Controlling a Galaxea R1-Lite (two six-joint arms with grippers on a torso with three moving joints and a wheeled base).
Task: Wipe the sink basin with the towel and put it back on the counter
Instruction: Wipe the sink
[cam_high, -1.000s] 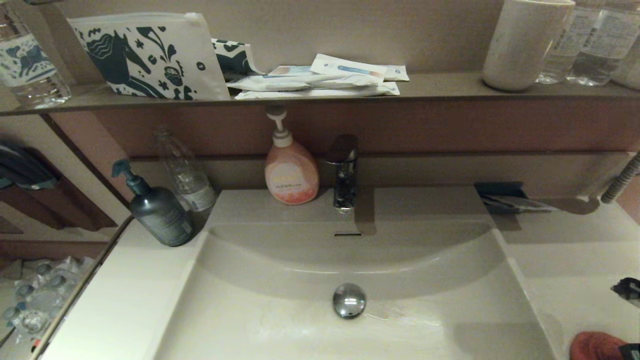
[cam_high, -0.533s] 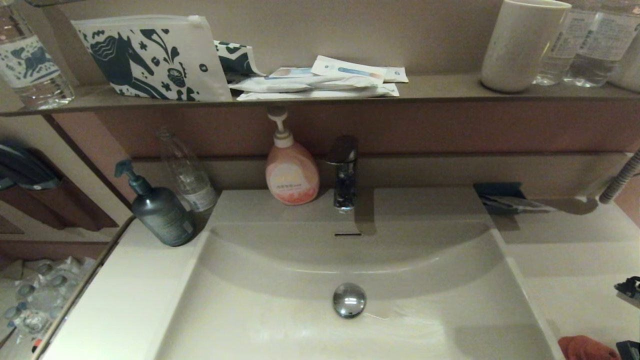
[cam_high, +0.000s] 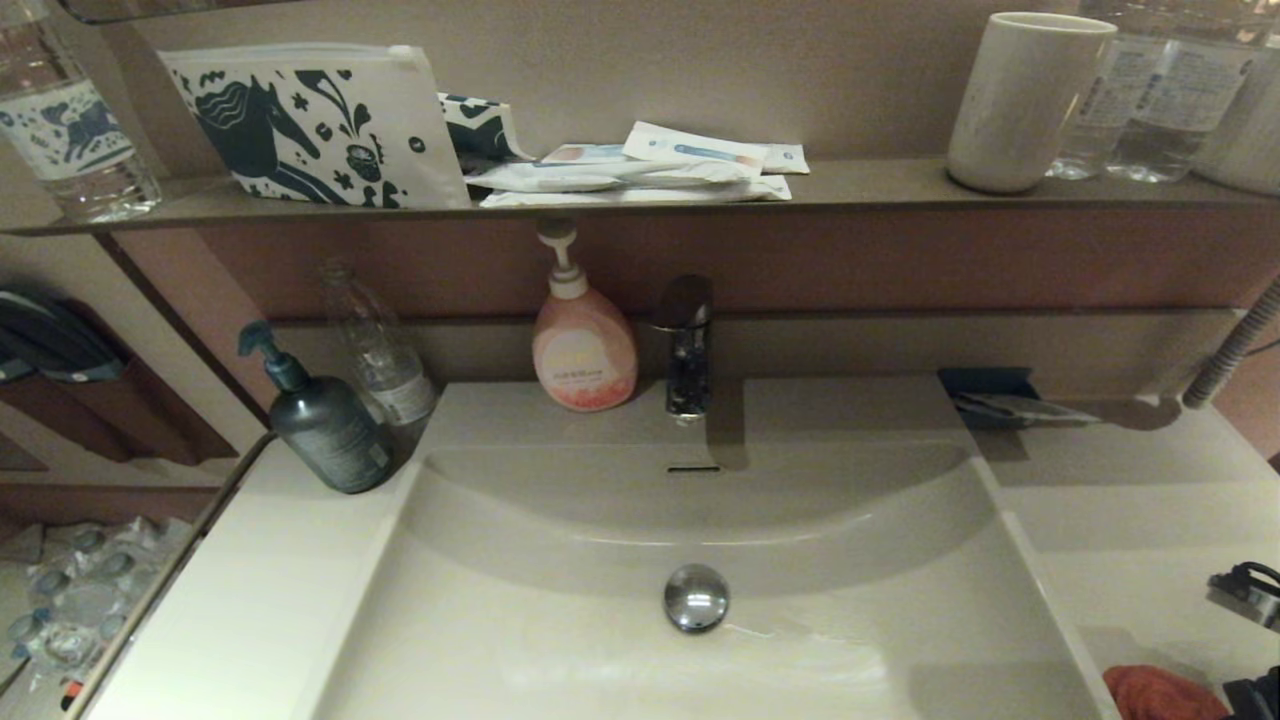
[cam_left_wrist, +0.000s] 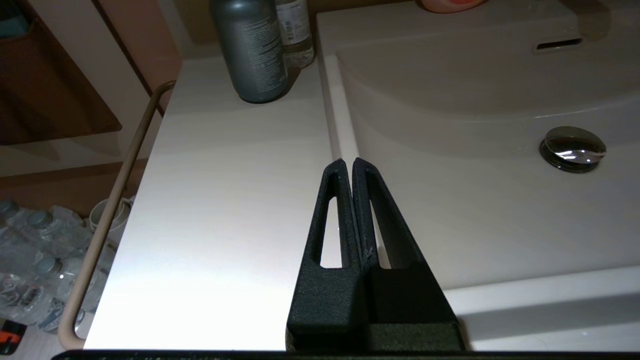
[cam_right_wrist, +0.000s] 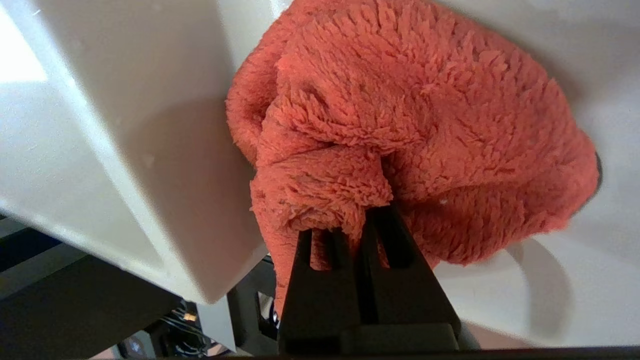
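Observation:
The off-white sink basin (cam_high: 560, 640) fills the middle of the head view, with its chrome drain plug (cam_high: 696, 598) and overflow slot (cam_high: 694, 468). The red-orange towel (cam_high: 1160, 692) peeks in at the bottom right, over the counter (cam_high: 1130, 520) beside the basin's right rim. My right gripper (cam_right_wrist: 360, 220) is shut on the bunched towel (cam_right_wrist: 410, 115), its tips buried in the pile. My left gripper (cam_left_wrist: 348, 162) is shut on nothing and hangs over the left counter (cam_left_wrist: 225, 200) at the basin's left rim.
A grey pump bottle (cam_high: 325, 430) and a clear bottle (cam_high: 375, 345) stand at the back left. A pink soap bottle (cam_high: 583, 345) and the faucet (cam_high: 685, 345) are behind the basin. A dark blue packet (cam_high: 990, 395) lies back right. The brown shelf (cam_high: 880, 180) carries a cup (cam_high: 1025, 100).
The towel and my right gripper have slid a little to the left along the bottom right corner of the head view. The left gripper cannot be compared.

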